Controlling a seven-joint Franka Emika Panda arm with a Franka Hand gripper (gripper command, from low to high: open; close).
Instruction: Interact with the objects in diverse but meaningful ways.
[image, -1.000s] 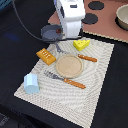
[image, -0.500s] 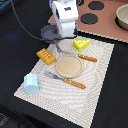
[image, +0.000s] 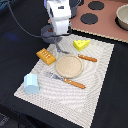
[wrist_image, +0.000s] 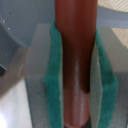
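My gripper (image: 59, 38) hangs over the far left part of the woven placemat (image: 100, 85). In the wrist view its green pads (wrist_image: 52, 75) are shut on the grey pan's brown handle (wrist_image: 76, 60), which stands lengthwise between them. The dark grey pan (image: 47, 33) hangs just beside the gripper on the exterior view's left, and its grey surface (wrist_image: 17, 42) shows behind the fingers. A yellow cheese wedge (image: 81, 44), an orange ridged block (image: 45, 56) and a light blue cup (image: 31, 83) rest on the mat, apart from the gripper.
A round tan plate (image: 68, 66) sits mid-mat. An orange-handled knife (image: 87, 58) and fork (image: 74, 83) lie beside it. A toy stove top (image: 100, 15) with black burners and a grey pot (image: 122, 15) stands at the back right.
The gripper has drifted toward the exterior view's left, carrying the pan. The toys on the mat have stayed put.
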